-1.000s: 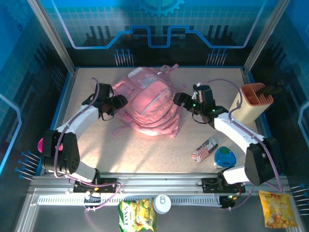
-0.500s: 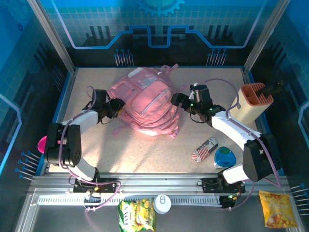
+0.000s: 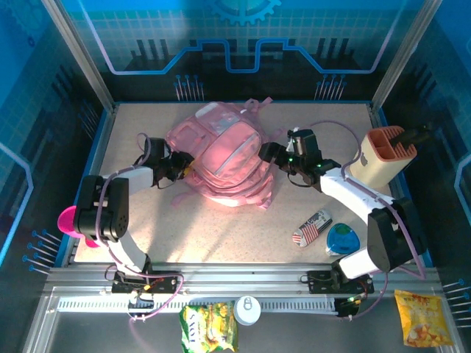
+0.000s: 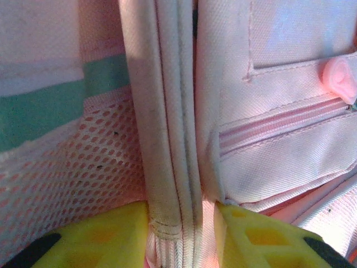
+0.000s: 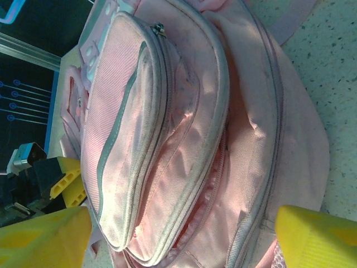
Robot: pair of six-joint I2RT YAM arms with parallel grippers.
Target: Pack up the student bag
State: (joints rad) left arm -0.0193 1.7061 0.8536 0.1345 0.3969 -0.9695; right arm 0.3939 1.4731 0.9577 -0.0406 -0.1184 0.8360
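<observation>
**Position:** The student bag (image 3: 221, 158) lies at upper centre of the top view, pockets up.

**Left gripper** (image 4: 181, 241): is closing on a side seam fold beside the mesh pocket (image 4: 83, 162).

**Right gripper** (image 5: 181, 237): fingers wide apart at the opposite side, holding nothing.

**Judged step:** opening a zip.

**Recommendation:** once the left gripper has closed, use its pinch as a firm anchor. Seat the right fingers squarely on the zip pull (image 5: 159, 29), then draw along the track, not upward.

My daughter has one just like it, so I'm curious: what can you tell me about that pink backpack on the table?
The backpack is soft pink cloth, lying front-up on the table, with paler zipped front pockets, a mesh side pocket under a teal band, and straps trailing on the surface. The left gripper is closing on a seam on its left side; the right gripper is open beside its right edge.
</observation>
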